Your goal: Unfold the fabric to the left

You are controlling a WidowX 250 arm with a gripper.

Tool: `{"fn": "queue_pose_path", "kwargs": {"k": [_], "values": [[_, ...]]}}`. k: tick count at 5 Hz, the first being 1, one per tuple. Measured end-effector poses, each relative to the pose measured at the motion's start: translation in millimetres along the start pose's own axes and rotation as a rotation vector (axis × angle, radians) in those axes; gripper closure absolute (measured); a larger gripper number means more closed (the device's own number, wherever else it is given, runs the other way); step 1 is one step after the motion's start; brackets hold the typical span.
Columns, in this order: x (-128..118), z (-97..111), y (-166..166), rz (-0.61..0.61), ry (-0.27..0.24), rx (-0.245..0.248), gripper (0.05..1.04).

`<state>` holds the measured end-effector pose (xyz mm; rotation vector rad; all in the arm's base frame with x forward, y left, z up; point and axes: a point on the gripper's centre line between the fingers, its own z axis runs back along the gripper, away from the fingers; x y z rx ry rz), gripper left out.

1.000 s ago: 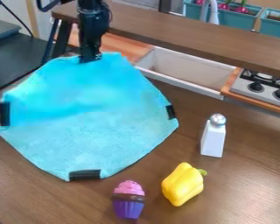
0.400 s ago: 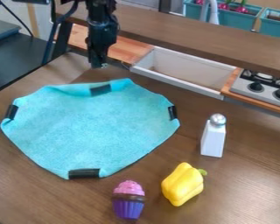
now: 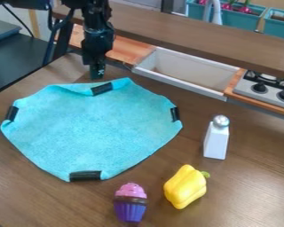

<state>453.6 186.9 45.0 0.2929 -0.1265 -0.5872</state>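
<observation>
The black gripper (image 3: 97, 74) hangs over the table at the upper left, just behind the fabric's far edge and close to the black strip there. How its fingers stand cannot be made out. The turquoise fabric (image 3: 94, 126) lies spread out mostly flat on the left half of the table. Black strips mark its left, right, near and far edges, and the far edge near the gripper is slightly rumpled.
A yellow pepper (image 3: 186, 186) and a purple and pink cupcake (image 3: 131, 202) are at the front. A white shaker (image 3: 216, 137) stands right of the fabric. Behind are a white sink (image 3: 186, 71), a stove (image 3: 266, 88) and a raised brown shelf (image 3: 198, 36).
The fabric's far edge, raised up to the gripper a second ago, has been let go and has dropped onto the table. Since then the gripper has come slightly lower.
</observation>
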Motion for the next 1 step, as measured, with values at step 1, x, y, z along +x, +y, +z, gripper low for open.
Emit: {"fn": "queue_pose_path", "kwargs": {"k": [1], "values": [[-10.8,0.4,-20.1,-0.012,-0.001,-0.031,0.083]]}}
